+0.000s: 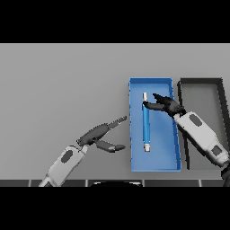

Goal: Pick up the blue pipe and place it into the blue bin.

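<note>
Pipe lying in the bin, right hand at its far end.

Nearest, the left hand point(96, 134) hovers over the grey counter point(58, 85), fingers straight and spread, holding nothing, just left of the one blue bin point(152, 166). Inside that bin the single blue pipe point(146, 126) lies lengthwise, white-tipped at both ends. Farther back, the right hand point(167, 105) reaches in from the right; its fingers curl near the pipe's far tip, contact unclear. One dark bin point(201, 81) sits beside the blue one.
</note>
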Controlling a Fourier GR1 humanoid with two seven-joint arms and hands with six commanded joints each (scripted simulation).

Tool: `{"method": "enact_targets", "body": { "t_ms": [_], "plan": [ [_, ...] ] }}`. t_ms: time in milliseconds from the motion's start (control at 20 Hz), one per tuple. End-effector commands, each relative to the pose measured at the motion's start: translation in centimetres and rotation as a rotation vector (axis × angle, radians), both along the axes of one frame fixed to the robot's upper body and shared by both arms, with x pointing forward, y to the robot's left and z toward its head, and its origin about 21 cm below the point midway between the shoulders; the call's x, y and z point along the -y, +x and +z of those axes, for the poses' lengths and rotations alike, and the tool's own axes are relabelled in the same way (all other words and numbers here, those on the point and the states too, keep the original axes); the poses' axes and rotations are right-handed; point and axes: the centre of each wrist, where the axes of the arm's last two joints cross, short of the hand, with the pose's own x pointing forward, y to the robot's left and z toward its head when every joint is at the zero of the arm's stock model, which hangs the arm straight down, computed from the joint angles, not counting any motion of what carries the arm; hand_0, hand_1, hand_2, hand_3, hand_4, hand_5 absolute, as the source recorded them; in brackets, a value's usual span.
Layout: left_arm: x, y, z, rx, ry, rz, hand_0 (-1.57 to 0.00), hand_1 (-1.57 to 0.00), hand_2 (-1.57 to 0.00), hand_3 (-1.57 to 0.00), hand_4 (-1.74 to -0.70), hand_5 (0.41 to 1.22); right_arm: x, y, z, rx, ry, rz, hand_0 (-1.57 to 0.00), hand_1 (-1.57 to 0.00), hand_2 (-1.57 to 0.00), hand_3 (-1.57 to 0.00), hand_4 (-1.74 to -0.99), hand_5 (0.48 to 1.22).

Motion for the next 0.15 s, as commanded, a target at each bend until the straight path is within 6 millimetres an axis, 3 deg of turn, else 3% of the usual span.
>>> {"method": "enact_targets", "body": {
  "t_ms": [0, 100],
  "plan": [
    [-0.13, 0.00, -0.16, 0.003, -0.002, -0.004, 0.00, 0.00, 0.00, 0.00, -0.92, 0.467, 0.05, -0.17, -0.19, -0.003, 0.010, 0.002, -0.01, -0.01, -0.01, -0.01, -1.129, 0.674],
    [-0.13, -0.34, -0.87, -0.005, -0.001, -0.004, 0.00, 0.00, 0.00, 0.00, -0.92, 0.468, 0.07, 0.11, -0.11, 0.008, 0.027, 0.003, -0.01, -0.01, -0.01, -0.01, -1.129, 0.677]
  ]
}}
